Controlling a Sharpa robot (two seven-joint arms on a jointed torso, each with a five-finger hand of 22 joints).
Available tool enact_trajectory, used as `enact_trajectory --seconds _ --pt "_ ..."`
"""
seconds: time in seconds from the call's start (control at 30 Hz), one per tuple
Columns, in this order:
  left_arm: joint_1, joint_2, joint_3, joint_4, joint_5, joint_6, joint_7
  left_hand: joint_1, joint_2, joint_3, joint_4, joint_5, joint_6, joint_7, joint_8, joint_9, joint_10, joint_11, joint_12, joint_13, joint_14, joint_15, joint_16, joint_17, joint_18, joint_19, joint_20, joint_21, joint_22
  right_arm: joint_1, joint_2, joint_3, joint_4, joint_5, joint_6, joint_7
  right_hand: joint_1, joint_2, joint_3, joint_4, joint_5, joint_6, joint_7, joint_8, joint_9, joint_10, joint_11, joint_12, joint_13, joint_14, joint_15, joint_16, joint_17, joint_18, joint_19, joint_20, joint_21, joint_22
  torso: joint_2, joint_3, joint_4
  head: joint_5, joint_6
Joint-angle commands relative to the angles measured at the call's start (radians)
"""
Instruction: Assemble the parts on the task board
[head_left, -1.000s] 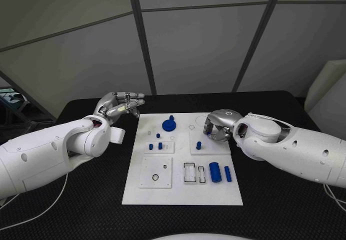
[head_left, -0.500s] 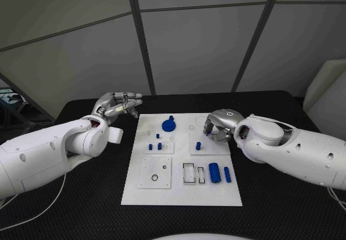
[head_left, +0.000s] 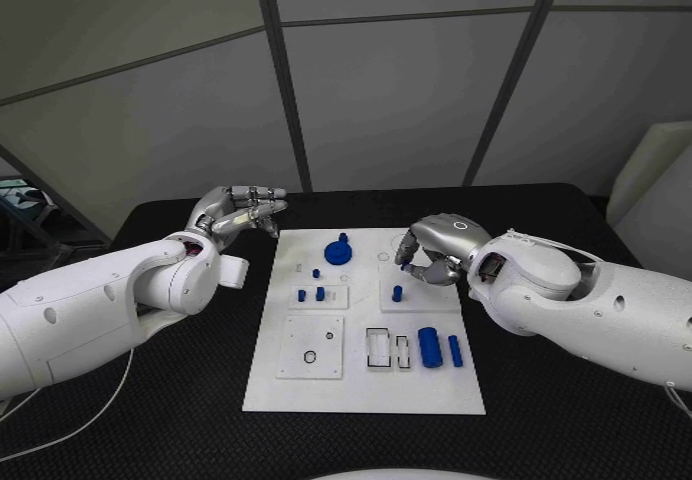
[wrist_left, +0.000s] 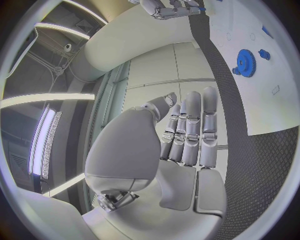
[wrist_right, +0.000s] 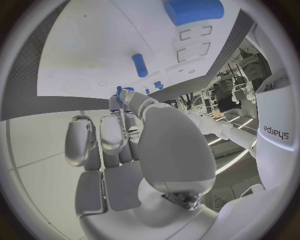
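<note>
While lying untouched, near row: thick blue plastic cylinder (head_left: 428, 345) and slim blue rod (head_left: 454, 348), flat on the white task board (head_left: 361, 390) beside two open rectangular slots (head_left: 378, 346).
Mid board: short blue peg (head_left: 397, 292), upright in its seat, just nearer than the right robot hand and not touched by it.
Right robot hand (head_left: 433, 250): shifted a little leftward and away across the board over the last second, with the arm pushed further in; now raised over the board's far right part.
Right grasp: fingers drawn together, thumb and one fingertip pinching what looks like a small blue pin (wrist_right: 119, 90); too small to make out fully.
Meaning: reads as carrying a picked part toward its seat, not yet set down; cannot tell which hole is meant.
Far board: blue toothed gear (head_left: 339, 248), resting at the far middle, apart from both hands.
Left robot hand (head_left: 238, 212): unmoved, hovering over the black worktop (head_left: 548, 420) just off the board's far left corner; fingers side by side, holding and touching nothing.
</note>
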Motion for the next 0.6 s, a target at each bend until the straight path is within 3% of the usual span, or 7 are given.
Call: enact_trajectory --seconds 0.03,0.3,0.4,0.6 --pt "0.001 0.004 0.001 0.001 0.004 0.01 0.005 -0.002 0.009 -0.004 0.0 0.002 -0.001 0.006 -0.006 -0.001 -0.006 0.001 0.005 -0.002 -0.006 0.001 -0.005 -0.002 0.04 -0.007 0.003 -0.004 -0.001 0.001 0.005 0.003 0.034 0.039 -0.056 0.015 0.003 -0.001 0.007 -0.002 0.005 -0.007 0.004 -0.005 -0.001 0.023 -0.02 -0.002 0.009 0.032 -0.001 0.005 0.001 -0.006 0.008 0.002 0.005 0.025 0.0 -0.0011 0.0013 0.008 -0.001" --pt "0.002 0.021 0.001 0.006 0.004 0.013 0.004 -0.002 0.009 -0.005 0.0 0.002 -0.002 0.007 -0.006 -0.001 -0.007 0.001 0.005 -0.002 -0.006 0.002 -0.005 -0.002 0.04 -0.008 0.003 -0.004 -0.001 0.001 0.063 0.005 0.064 0.074 -0.064 0.039 0.001 0.0 0.011 -0.004 0.007 -0.009 0.005 -0.007 -0.001 0.021 -0.018 -0.005 0.01 0.031 0.0 0.008 0.002 -0.006 0.007 0.003 0.007 0.027 0.001 -0.0024 0.0049 0.046 -0.009" --pt "0.002 0.026 0.0 0.009 0.004 0.014 0.003 -0.002 0.009 -0.005 0.0 0.002 -0.002 0.007 -0.006 -0.001 -0.007 0.001 0.005 -0.002 -0.006 0.002 -0.005 -0.002 0.04 -0.008 0.003 -0.004 -0.001 -0.002 0.093 0.003 0.055 0.092 -0.058 0.051 0.0 0.001 0.012 -0.004 0.008 -0.009 0.005 -0.008 -0.001 0.02 -0.018 -0.006 0.011 0.031 0.0 0.008 0.002 -0.007 0.008 0.003 0.008 0.028 0.002 -0.0024 0.0029 0.064 -0.012" --pt "0.002 0.044 0.0 0.007 0.004 0.014 0.003 -0.003 0.009 -0.006 0.0 0.002 -0.003 0.008 -0.007 -0.001 -0.009 0.002 0.006 -0.002 -0.007 0.002 -0.005 -0.003 0.04 -0.008 0.004 -0.004 -0.001 -0.048 0.147 0.0 0.033 0.122 -0.038 0.073 -0.001 0.002 0.014 -0.004 0.01 -0.01 0.006 -0.009 0.0 0.019 -0.017 -0.007 0.011 0.031 0.001 0.008 0.0 -0.007 0.008 0.004 0.009 0.029 0.001 -0.0034 0.0044 0.094 -0.022"
